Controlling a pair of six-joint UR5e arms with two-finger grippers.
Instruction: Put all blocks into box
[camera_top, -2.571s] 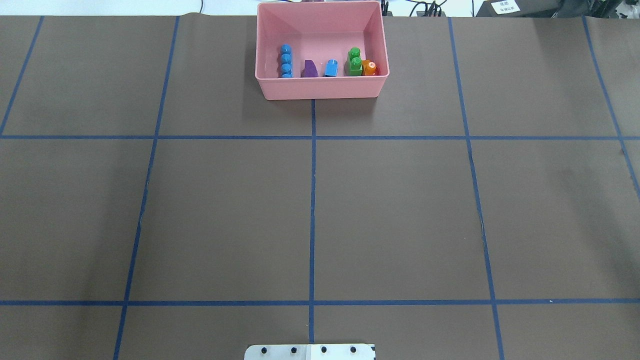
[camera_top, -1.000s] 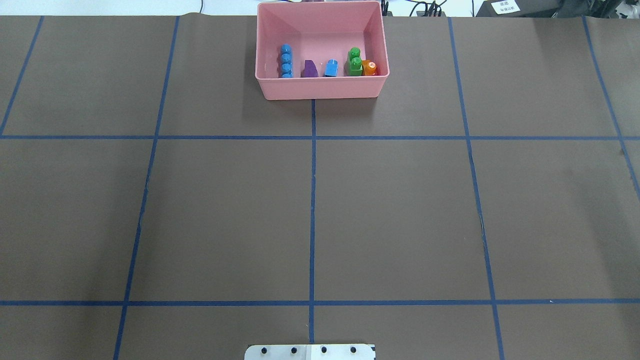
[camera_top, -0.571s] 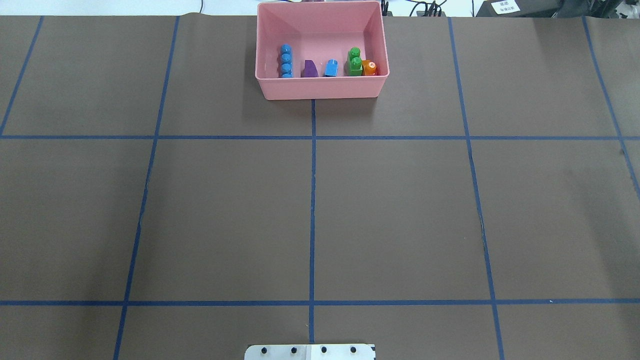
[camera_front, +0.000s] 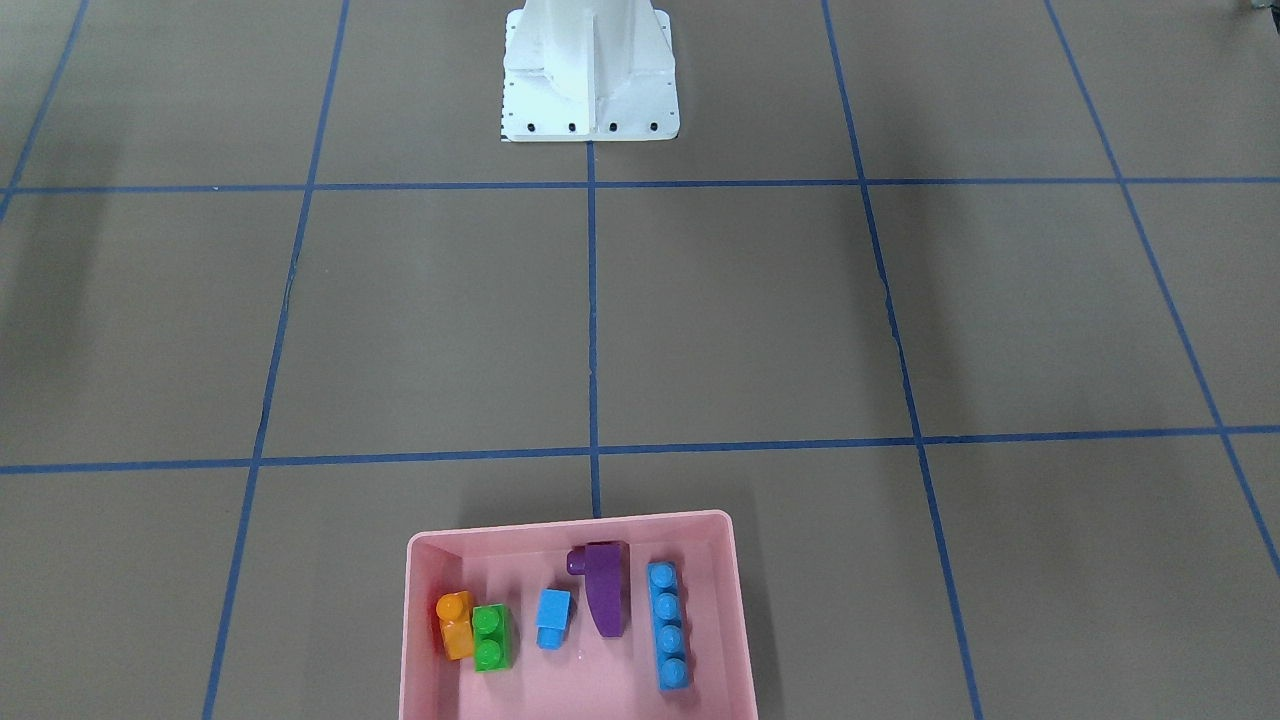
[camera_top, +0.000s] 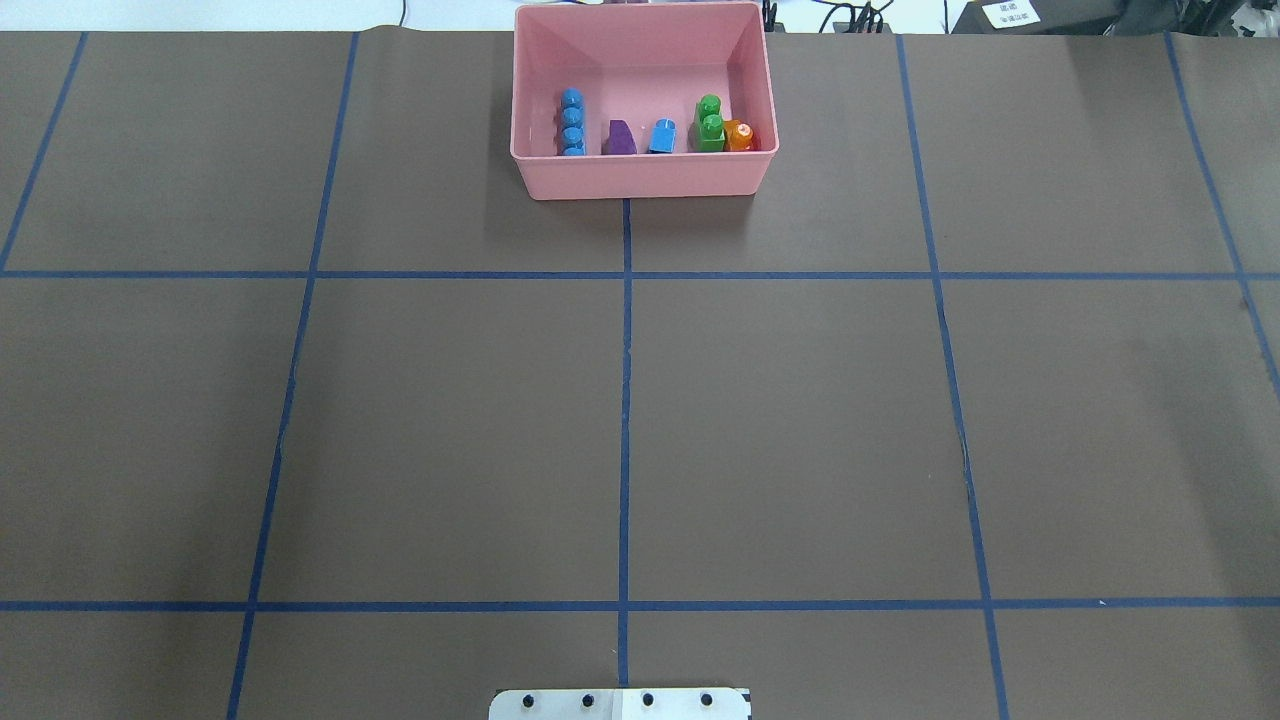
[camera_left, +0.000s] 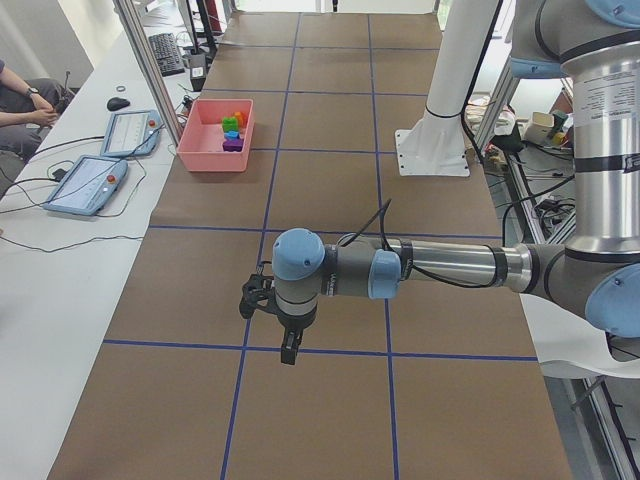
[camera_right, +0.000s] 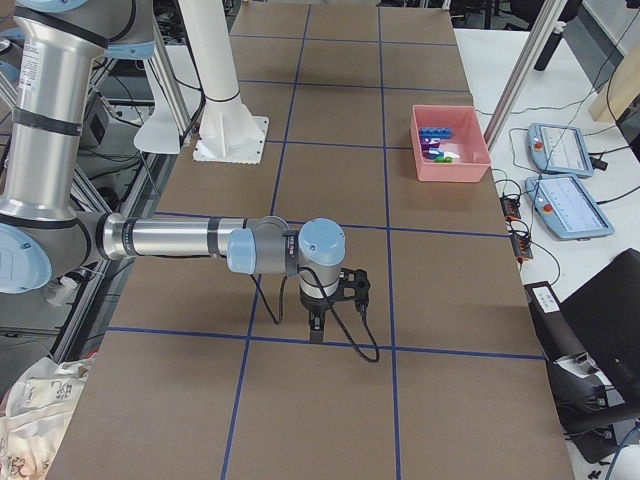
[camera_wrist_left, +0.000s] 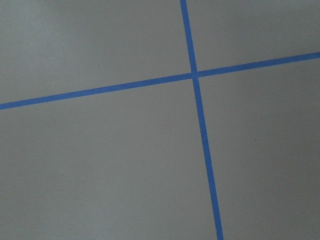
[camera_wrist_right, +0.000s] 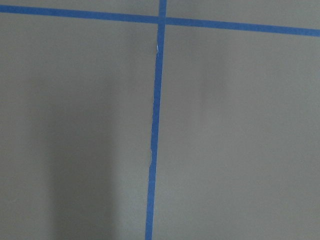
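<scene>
The pink box (camera_top: 640, 176) stands at the table's far edge on the centre line, and all the blocks lie inside it. Along its near wall, from left to right in the overhead view, are the long blue block (camera_top: 571, 122), the purple block (camera_top: 620, 138), the small blue block (camera_top: 662, 136), the green block (camera_top: 710, 124) and the orange block (camera_top: 740, 135). My left gripper (camera_left: 288, 350) and right gripper (camera_right: 315, 330) show only in the side views. Both hang over bare table far from the box (camera_front: 420, 600). I cannot tell whether they are open or shut.
The white robot base (camera_front: 590, 70) sits at my edge of the table. Blue tape lines divide the brown surface into squares. Two teach pendants (camera_left: 85, 185) lie on the white bench beyond the box, and a person's arm (camera_left: 25, 95) shows at that bench.
</scene>
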